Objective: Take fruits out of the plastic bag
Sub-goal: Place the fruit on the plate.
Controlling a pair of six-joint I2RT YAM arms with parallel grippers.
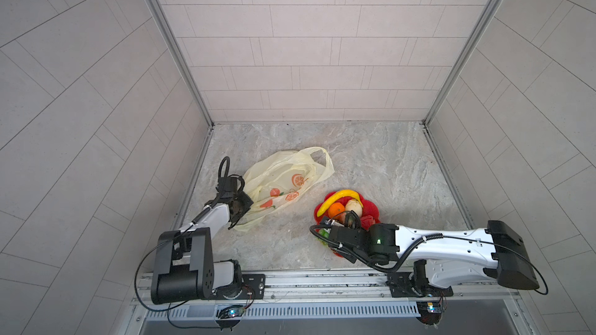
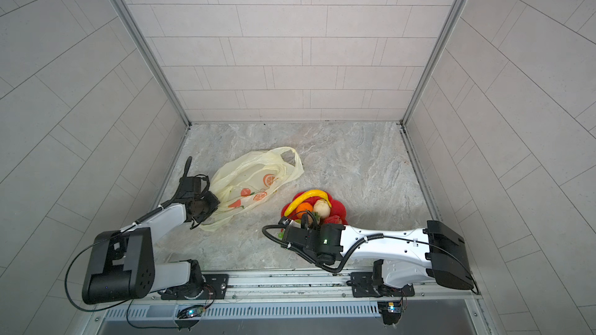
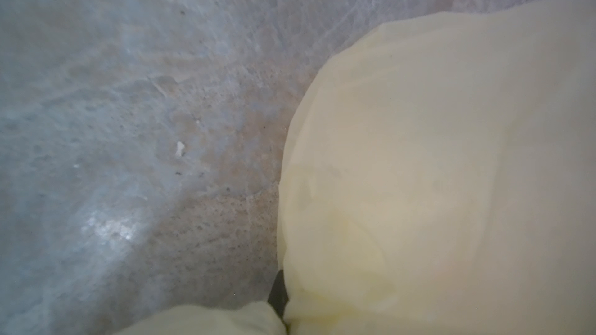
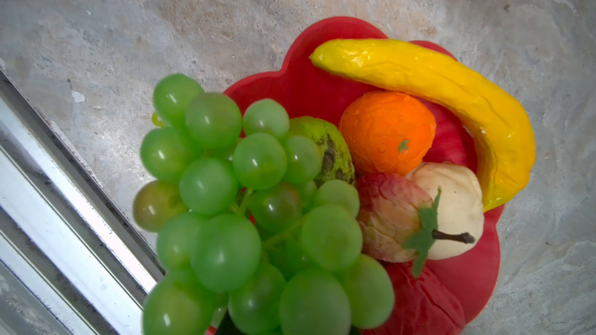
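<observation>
Well, in both top views the red plate [image 1: 371,207] sits on the marble table [image 1: 387,162] with the fruits piled on it: the banana [image 1: 338,198] along its far rim, the orange [image 1: 337,209] and the cream bulb [image 1: 354,206] just inside that. The bag [image 1: 283,175] lies slack, apart from the plate, off toward the left arm and a bit farther back. The left gripper [image 1: 238,212] sits at the bag's end away from the plate. The right gripper [image 1: 327,225] hangs over the plate's near rim. In the left wrist view one dark finger [image 3: 279,291] pokes from pale film bunched about it, the jaws closed on the bag [image 3: 435,156]. In the right wrist view the grapes [image 4: 245,207] hang close over the plate's [image 4: 309,69] edge, hiding part of a green ball [image 4: 332,153], and a red piece [image 4: 425,301] lies on the plate beside them. I cannot tell whether the right jaws pinch the grapes.
</observation>
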